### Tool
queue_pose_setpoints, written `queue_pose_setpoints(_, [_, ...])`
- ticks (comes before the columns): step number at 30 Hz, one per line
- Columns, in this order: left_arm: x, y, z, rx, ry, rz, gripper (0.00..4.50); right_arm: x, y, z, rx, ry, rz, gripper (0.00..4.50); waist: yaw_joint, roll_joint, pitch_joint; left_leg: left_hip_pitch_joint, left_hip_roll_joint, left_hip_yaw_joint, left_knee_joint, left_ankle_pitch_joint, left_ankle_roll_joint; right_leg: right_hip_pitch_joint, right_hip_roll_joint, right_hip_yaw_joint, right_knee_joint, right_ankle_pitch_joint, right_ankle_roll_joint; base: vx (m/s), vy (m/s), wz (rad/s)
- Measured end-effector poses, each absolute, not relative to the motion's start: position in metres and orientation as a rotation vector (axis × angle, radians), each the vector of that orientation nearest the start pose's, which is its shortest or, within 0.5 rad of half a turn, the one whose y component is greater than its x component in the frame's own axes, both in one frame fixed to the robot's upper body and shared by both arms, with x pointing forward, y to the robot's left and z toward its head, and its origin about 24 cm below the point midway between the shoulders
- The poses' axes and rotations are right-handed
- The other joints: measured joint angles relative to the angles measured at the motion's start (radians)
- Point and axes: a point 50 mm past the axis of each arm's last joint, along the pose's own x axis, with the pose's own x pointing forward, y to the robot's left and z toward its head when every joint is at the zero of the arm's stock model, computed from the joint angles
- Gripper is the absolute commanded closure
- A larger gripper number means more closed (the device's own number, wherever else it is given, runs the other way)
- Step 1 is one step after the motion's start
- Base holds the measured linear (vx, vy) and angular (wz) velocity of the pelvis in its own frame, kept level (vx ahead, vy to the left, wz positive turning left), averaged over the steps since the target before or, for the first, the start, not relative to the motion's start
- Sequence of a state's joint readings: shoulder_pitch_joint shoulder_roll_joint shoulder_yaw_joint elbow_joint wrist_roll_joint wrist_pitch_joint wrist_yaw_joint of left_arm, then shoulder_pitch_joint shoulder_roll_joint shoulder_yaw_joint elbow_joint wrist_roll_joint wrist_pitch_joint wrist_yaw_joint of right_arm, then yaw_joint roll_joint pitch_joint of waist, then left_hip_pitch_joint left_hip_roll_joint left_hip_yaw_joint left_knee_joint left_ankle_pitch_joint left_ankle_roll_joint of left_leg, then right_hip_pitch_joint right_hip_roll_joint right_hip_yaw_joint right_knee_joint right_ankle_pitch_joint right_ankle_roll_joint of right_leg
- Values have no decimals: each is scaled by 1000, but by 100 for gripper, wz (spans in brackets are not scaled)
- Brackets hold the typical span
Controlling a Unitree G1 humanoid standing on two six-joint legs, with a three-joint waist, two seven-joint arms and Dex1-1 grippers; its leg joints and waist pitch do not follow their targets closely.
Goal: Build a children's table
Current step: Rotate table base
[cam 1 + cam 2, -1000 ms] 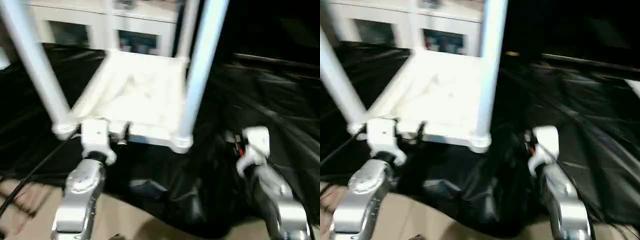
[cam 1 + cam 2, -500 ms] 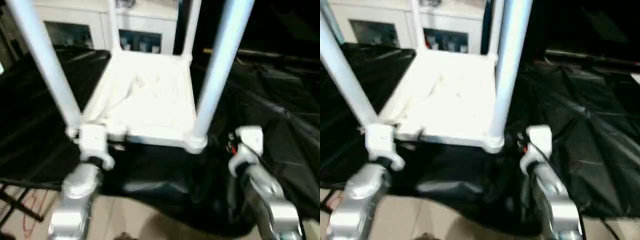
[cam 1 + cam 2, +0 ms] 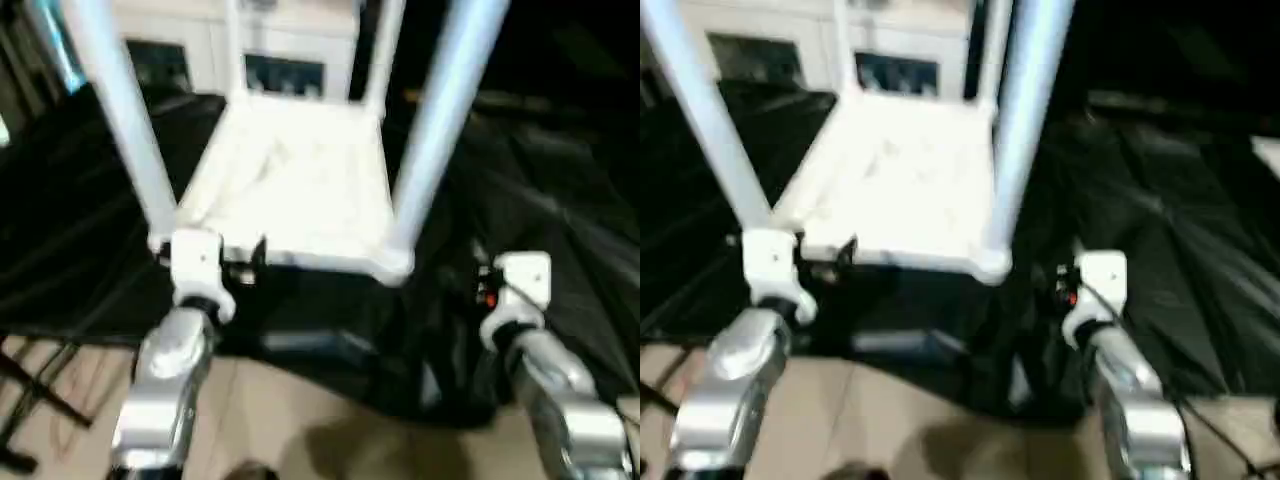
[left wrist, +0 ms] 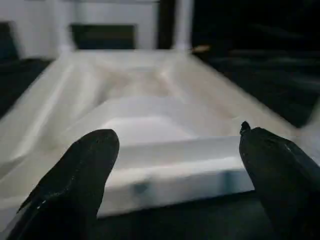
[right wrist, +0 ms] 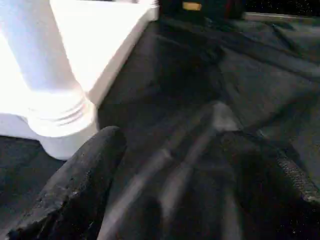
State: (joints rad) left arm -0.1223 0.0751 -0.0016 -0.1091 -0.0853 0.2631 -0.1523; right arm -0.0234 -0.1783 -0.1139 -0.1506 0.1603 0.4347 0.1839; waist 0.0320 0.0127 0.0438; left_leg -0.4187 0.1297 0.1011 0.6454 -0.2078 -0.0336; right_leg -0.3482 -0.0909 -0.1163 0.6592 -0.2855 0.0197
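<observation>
The children's table lies upside down on a black sheet, its white ribbed underside facing up. White legs stand in its corner sockets: a near left one, a near right one and two thinner-looking ones at the back. My left gripper is open at the tabletop's near edge by the near left leg, holding nothing; the white rim lies just ahead of its fingers. My right gripper is open over the sheet, a little right of the near right corner socket.
A white cabinet with glass doors stands behind the table. The black sheet spreads wrinkled to the right and hangs over a front edge above beige floor. Dark stand legs show at the lower left.
The whole picture has swayed, so the camera moved. Both grippers stay open in about the same places by the table's near corners.
</observation>
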Motion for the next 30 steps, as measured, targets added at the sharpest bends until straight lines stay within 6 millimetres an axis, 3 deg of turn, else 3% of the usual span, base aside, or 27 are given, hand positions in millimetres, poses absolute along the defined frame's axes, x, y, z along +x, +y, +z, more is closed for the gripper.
queue_pose_setpoints(1, [276,142,76,11,22,-236,7,254,-193,49,18,247,99,81,-12,-4,1,7,5,5,-10,0,0,-3,5,2,-15,8,-5,-53,-20,-2])
queue_pose_setpoints(2, [276,143,74,20,25,-254,7,257,-192,51,20,238,103,81,-18,-8,7,23,21,29,-19,2,-4,-2,20,22,-26,19,-8,-45,-12,-35])
queue_pose_setpoints(3, [275,143,72,20,34,-255,7,260,-191,53,22,229,105,81,-21,-6,11,37,28,39,-22,1,-5,1,24,25,-34,20,-8,-45,-12,-35])
queue_pose_setpoints(5, [275,144,69,17,43,-249,7,265,-186,58,31,206,118,81,-25,-6,18,79,44,62,-31,-8,-12,16,35,43,-44,20,-8,-3,18,-72])
queue_pose_setpoints(6, [275,144,70,17,42,-247,7,267,-185,60,33,200,124,81,-31,-7,20,96,44,63,-36,-12,-15,21,32,42,-46,20,-9,22,29,-77])
queue_pose_setpoints(7, [275,144,70,19,40,-245,7,268,-184,59,31,200,128,81,-40,-9,22,98,41,53,-39,-19,-18,38,27,30,-47,19,-10,6,19,-72])
queue_pose_setpoints(8, [275,144,70,18,40,-244,7,267,-183,57,29,210,131,81,-49,-10,23,104,41,47,-42,-21,-22,41,25,20,-48,13,-11,25,-26,-38])
queue_pose_setpoints(9, [274,143,70,11,39,-239,7,267,-183,55,17,222,139,81,-62,-24,22,112,41,47,-43,-30,-28,41,25,19,-50,12,-12,25,-26,-38])
queue_pose_setpoints(10, [272,141,68,-3,44,-238,7,267,-184,55,12,225,148,81,-63,-26,22,112,40,45,-40,-42,-29,41,24,18,-53,12,-12,78,-48,-19])
queue_pose_setpoints(11, [268,137,64,-17,56,-243,7,267,-183,55,6,225,163,81,-59,-26,21,106,40,41,-28,-64,-9,39,25,17,-55,12,-12,103,-35,-21])
queue_pose_setpoints(13, [266,136,61,-18,72,-248,7,267,-184,54,2,230,175,81,-46,-18,17,85,40,31,-13,-72,6,40,35,15,-54,15,-18,113,-30,-14])
queue_pose_setpoints(15, [266,142,59,-12,85,-225,7,269,-178,55,-6,229,207,81,-32,-11,11,89,44,24,-14,-51,-14,49,39,13,-57,17,-21,144,-4,4])
queue_pose_setpoints(16, [266,145,59,-7,86,-211,7,271,-172,56,-20,226,243,81,-37,-10,9,103,41,26,-20,-55,-13,48,37,17,-57,15,-28,211,18,8])
queue_pose_setpoints(17, [266,150,60,-1,86,-196,7,273,-163,57,-34,221,294,81,-45,-16,5,98,23,3,-27,-60,-6,55,30,11,-57,2,-33,215,26,27])
queue_pose_setpoints(18, [266,152,61,2,81,-187,7,274,-159,57,-44,218,317,81,-48,-16,2,79,7,-19,-19,-66,23,70,29,2,-70,-4,-17,215,26,27])
queue_pose_setpoints(20, [266,153,60,-2,83,-177,7,273,-162,54,-64,232,321,81,-37,-17,-1,66,-11,-49,-5,-89,108,93,29,-9,-91,-12,-5,190,44,72])
queue_pose_setpoints(21, [264,154,58,-1,90,-169,7,275,-159,55,-53,229,323,81,-38,-21,-4,84,-13,-61,-12,-93,107,79,33,-1,-69,-26,-7,236,10,72])
queue_pose_setpoints(22, [259,164,53,3,117,-128,7,279,-147,59,-14,206,351,81,-37,-25,-5,110,-19,-70,-23,-101,74,28,29,21,47,-36,-4,343,-138,3])
queue_pose_setpoints(23, [259,170,53,12,118,-110,7,279,-142,60,-1,199,362,81,-35,-30,-8,130,-22,-73,-28,-112,56,-22,31,35,97,-36,10,220,-140,-30])
queue_pose_setpoints(24, [260,171,56,14,106,-109,7,278,-144,58,-1,206,357,81,-36,-42,-15,139,-32,-69,-34,-118,45,-59,28,54,90,-29,14,249,-180,-27])
queue_pose_setpoints(25, [261,170,59,14,93,-114,7,278,-146,57,-5,210,346,81,-41,-63,-18,149,-48,-58,-35,-126,32,-83,15,74,45,-9,7,83,-96,-7])
queue_pose_setpoints(26, [262,166,60,7,86,-122,7,278,-151,55,-17,220,323,81,-40,-90,-12,160,-66,-41,-18,-146,32,-82,5,98,38,30,-21,98,-84,13])
queue_pose_setpoints(27, [263,158,59,-6,89,-150,7,275,-158,49,-13,245,289,81,-35,-74,-13,151,-63,-36,36,-150,98,-58,17,109,34,19,-27,70,-43,10])
queue_pose_setpoints(28, [262,151,59,-16,90,-178,7,273,-165,43,-11,268,255,81,-23,-78,-9,137,-67,-32,79,-149,109,-35,23,109,19,12,-37,147,-87,12])
queue_pose_setpoints(29, [263,151,60,-15,85,-186,7,272,-168,41,-9,273,241,81,-14,-73,-8,113,-74,-29,110,-142,98,-6,34,107,-3,12,-43,150,-75,-5])
queue_pose_setpoints(30, [263,153,62,-7,80,-187,7,272,-167,42,-7,268,241,81,-8,-70,-6,93,-77,-28,106,-127,71,13,41,99,-15,10,-48,150,-75,-5])
